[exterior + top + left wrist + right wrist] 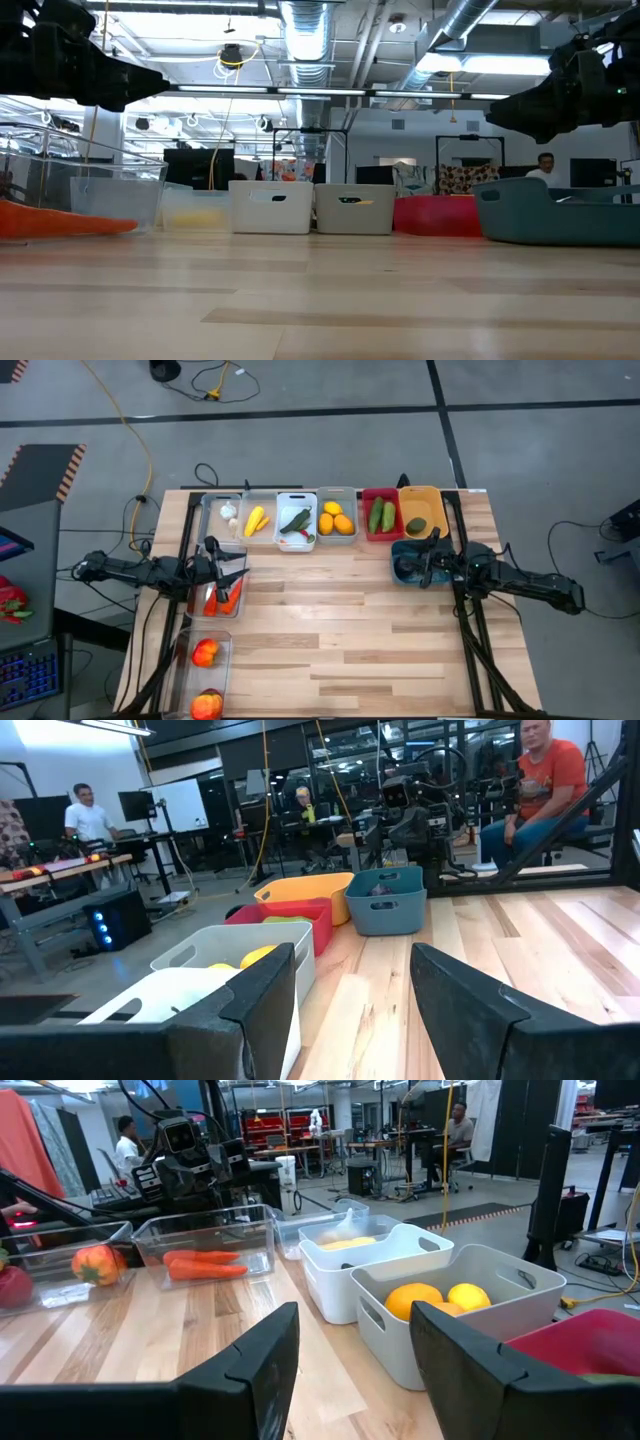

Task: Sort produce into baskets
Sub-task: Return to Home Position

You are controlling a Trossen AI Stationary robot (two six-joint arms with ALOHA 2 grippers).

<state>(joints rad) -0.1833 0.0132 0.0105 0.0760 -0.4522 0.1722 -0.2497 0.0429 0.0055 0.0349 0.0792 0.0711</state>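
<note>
My left gripper (238, 572) (350, 960) is open and empty, above the clear basket (222, 595) that holds orange carrots (203, 1263) at the table's left. My right gripper (415, 565) (355, 1315) is open and empty, over the teal basket (408, 567) (388, 900) at the right. Along the far edge stand baskets: a clear one with white garlic (228, 512), a clear one with yellow pieces (257, 520), a white one with a dark green pepper (296, 522), a grey one with yellow-orange fruits (336, 518), a red one with cucumbers (381, 515), and an orange-yellow one (421, 515).
A clear basket (205, 655) with two red-orange fruits lies at the near left. Bare wood (340, 630) spreads over the table's middle and near right. People sit in the room beyond (545, 780). Cables lie on the floor (215, 385).
</note>
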